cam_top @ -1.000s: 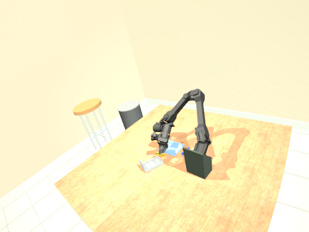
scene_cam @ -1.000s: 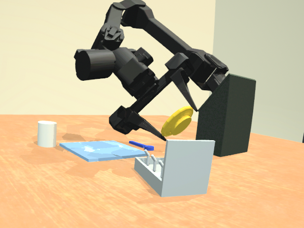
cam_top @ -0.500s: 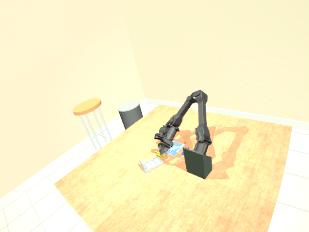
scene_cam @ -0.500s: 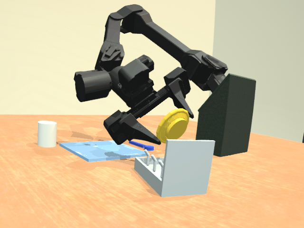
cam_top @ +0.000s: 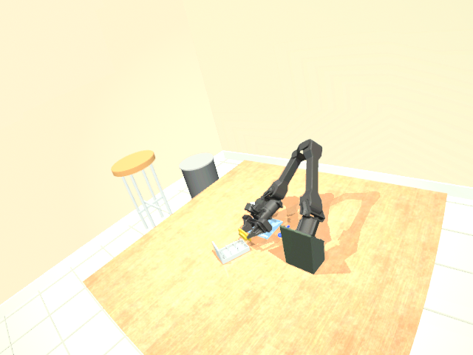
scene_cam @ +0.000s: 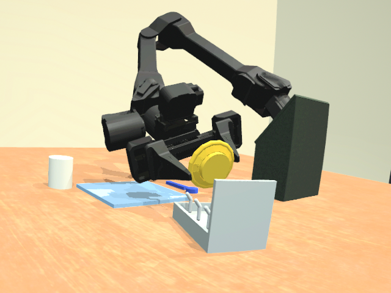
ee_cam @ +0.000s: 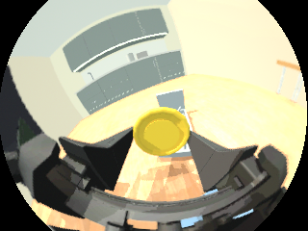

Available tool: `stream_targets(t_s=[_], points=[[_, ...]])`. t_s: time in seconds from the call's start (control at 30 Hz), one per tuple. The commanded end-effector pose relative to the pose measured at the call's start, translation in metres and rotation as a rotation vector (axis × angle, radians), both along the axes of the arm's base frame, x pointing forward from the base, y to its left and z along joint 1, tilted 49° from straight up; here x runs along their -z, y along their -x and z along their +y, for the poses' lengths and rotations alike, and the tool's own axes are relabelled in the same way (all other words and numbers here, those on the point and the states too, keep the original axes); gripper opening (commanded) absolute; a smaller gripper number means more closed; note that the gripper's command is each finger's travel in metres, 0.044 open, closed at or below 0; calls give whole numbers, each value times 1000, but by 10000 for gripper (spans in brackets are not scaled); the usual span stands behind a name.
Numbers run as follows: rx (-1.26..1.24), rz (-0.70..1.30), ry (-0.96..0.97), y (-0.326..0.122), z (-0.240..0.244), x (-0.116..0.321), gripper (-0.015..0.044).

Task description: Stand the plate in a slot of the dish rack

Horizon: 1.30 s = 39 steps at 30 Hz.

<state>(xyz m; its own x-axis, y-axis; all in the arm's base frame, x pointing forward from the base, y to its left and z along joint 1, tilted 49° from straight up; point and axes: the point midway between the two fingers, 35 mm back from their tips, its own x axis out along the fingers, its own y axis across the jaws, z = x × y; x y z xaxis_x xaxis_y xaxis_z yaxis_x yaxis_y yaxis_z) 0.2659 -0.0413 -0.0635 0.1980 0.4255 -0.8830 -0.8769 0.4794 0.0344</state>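
The yellow plate (cam_top: 242, 233) (scene_cam: 217, 166) (ee_cam: 162, 132) is upright in the air, its footed underside facing the exterior camera. My gripper (cam_top: 246, 233) (scene_cam: 213, 169) (ee_cam: 161, 131) is shut on the plate, one fingertip at each side of its rim. The light grey dish rack (cam_top: 236, 255) (scene_cam: 243, 214) (ee_cam: 169, 99) stands on the table, with short bent rails inside and a tall panel at the end nearer the exterior camera. The plate is above and beyond the rack's low end in that view. The panel hides part of the rails and slots.
A light blue board (cam_top: 273, 228) (scene_cam: 104, 196) lies beside the rack, with a blue utensil (scene_cam: 179, 185) near it. A white cylinder (scene_cam: 60, 171) stands past the board. A tall dark green block (cam_top: 299, 248) (scene_cam: 306, 151) stands near the arm's base. A stool (cam_top: 133, 163) and bin (cam_top: 200, 177) are beyond the table.
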Motion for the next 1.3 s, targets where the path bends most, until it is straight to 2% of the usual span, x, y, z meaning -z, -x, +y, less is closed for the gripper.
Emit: stream_targets(t_s=[0.0, 0.3, 1.27], points=[[-76, -123, -13, -1, -5, -4, 0], [-201, -339, 0, -1, -15, -11, 0], [-204, -341, 3, -12, 0, 7, 0]])
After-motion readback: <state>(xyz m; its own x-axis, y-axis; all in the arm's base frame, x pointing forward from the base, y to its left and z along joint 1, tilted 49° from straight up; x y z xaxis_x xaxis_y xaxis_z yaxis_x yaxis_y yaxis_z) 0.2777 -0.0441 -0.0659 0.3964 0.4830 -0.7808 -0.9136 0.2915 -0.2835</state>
